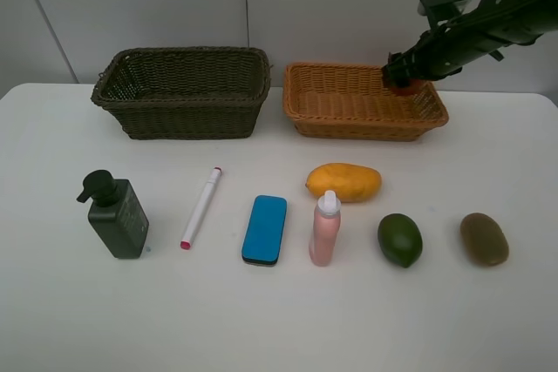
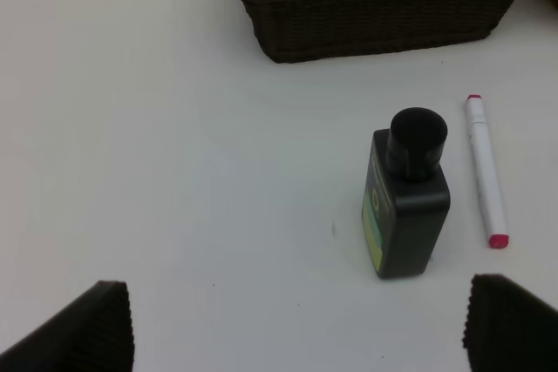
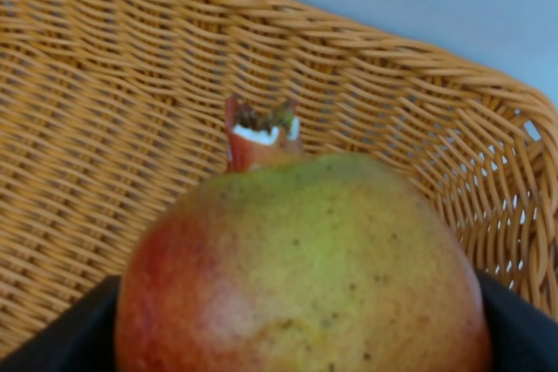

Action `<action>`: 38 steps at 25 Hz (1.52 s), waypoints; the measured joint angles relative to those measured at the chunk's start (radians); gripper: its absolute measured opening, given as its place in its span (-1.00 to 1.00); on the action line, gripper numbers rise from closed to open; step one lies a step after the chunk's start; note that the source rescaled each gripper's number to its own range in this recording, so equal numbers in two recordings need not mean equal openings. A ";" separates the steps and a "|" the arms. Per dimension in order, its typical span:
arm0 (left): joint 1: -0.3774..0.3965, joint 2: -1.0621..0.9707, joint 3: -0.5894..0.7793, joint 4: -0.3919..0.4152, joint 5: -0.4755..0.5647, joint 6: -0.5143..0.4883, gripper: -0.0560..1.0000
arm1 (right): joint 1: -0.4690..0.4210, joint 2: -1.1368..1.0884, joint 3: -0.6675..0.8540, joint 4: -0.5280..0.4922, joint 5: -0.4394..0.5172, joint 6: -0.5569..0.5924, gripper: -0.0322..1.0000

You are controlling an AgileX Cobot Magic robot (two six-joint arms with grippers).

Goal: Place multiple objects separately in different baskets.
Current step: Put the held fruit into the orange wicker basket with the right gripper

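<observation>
Count: 2 baskets, 8 items, 2 grippers.

Baskets, both at the far side of the table (image 1: pixel 52 302), side by side, apart:
- 1 dark basket (image 1: pixel 181 91), left, the deeper one.
- 1 orange basket (image 1: pixel 362 106), right, the shallower one.

Items on the table: 7, all nearer than the baskets. Left to right:
- 1 pump bottle (image 1: pixel 118 215), upright.
- 1 marker (image 1: pixel 201 206), lying down, slanted.
- 1 eraser (image 1: pixel 264 229), flat.
- 1 spray bottle (image 1: pixel 325 228), upright.
- 1 avocado (image 1: pixel 399 240).
- 1 kiwi (image 1: pixel 484 239), rightmost.
- 1 mango (image 1: pixel 343 182), just beyond the spray bottle, between it and the orange basket. Whether the two touch: cannot tell.

Item off the table: 1 pomegranate (image 1: pixel 408 86). The right gripper (image 1: pixel 405 76) is clamped on it, one finger on each side. It sits at the far right corner of the orange basket, within the rim, crown toward the wicker wall. Whether it touches the basket floor: cannot tell.

Left gripper (image 2: pixel 296 302): jaws wide apart, nothing between them. It hovers over bare table on the near side of the pump bottle, with the marker to the right and the dark basket beyond.
</observation>
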 joint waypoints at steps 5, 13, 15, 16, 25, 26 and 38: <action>0.000 0.000 0.000 0.000 0.000 0.000 1.00 | 0.000 0.000 0.000 0.010 -0.011 0.004 0.19; 0.000 0.000 0.000 0.000 0.000 0.000 1.00 | -0.001 0.000 0.000 -0.007 -0.028 0.006 0.82; 0.000 0.000 0.000 0.000 0.000 0.000 1.00 | -0.001 0.000 0.000 -0.006 -0.031 0.006 0.93; 0.000 0.000 0.000 0.000 0.000 0.000 1.00 | -0.001 0.000 0.000 -0.006 -0.031 0.006 0.96; 0.000 0.000 0.000 0.000 0.000 0.000 1.00 | -0.001 0.000 0.000 0.034 -0.031 0.006 0.99; 0.000 0.000 0.000 0.000 0.000 0.000 1.00 | -0.001 0.000 0.000 0.042 -0.031 0.006 0.99; 0.000 0.000 0.000 0.000 0.000 0.000 1.00 | -0.001 -0.055 0.000 0.031 0.107 0.010 0.99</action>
